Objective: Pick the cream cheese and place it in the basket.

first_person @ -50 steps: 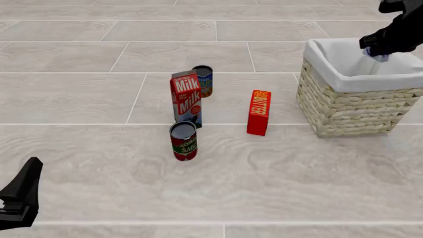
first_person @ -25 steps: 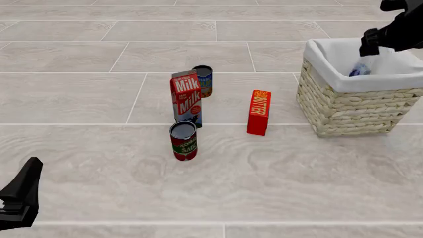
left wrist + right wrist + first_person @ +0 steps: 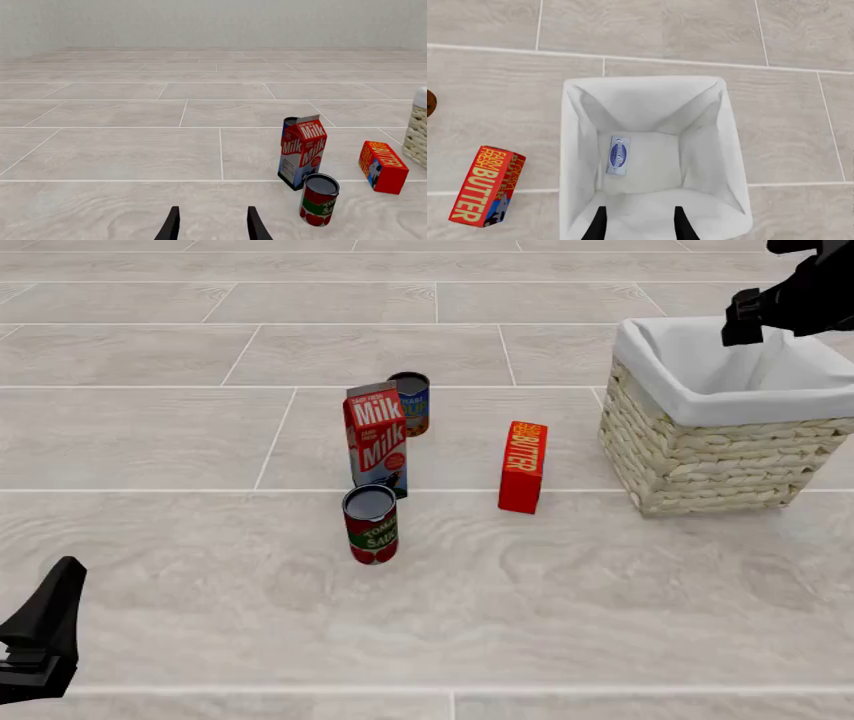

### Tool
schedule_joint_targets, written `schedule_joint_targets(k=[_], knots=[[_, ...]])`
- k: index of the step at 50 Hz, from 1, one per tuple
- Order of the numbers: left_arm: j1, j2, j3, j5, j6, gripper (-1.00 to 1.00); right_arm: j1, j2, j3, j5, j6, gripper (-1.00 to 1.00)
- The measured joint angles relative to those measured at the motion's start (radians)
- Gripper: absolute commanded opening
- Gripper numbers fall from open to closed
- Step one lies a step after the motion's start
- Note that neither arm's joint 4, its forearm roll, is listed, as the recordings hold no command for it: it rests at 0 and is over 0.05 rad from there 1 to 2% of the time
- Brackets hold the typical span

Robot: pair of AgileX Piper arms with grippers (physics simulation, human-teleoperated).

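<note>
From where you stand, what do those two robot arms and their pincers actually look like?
Both are matte black with angular, blocky housings. The left gripper ends in two thin, flat black fingers that taper slightly; the right gripper has the same pair. In the front view each arm shows as a dark faceted shape. No cables, labels or markings are visible.

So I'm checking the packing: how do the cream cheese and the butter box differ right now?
The cream cheese lies flat on the white lining at the bottom of the basket; the butter box stands on the floor to the basket's left in the front view. The cream cheese is pale blue and white, the butter red-orange with yellow lettering. The cream cheese looks slimmer than the butter. Neither is held by a gripper.
</note>
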Motion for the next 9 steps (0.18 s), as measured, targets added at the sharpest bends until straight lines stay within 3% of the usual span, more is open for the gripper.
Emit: schedule_joint_targets(k=[9], knots=[[0.0,0.0,0.0,0.0,0.0,1.0,0.018,-0.081,0.062,-0.025,0.015,1.0]])
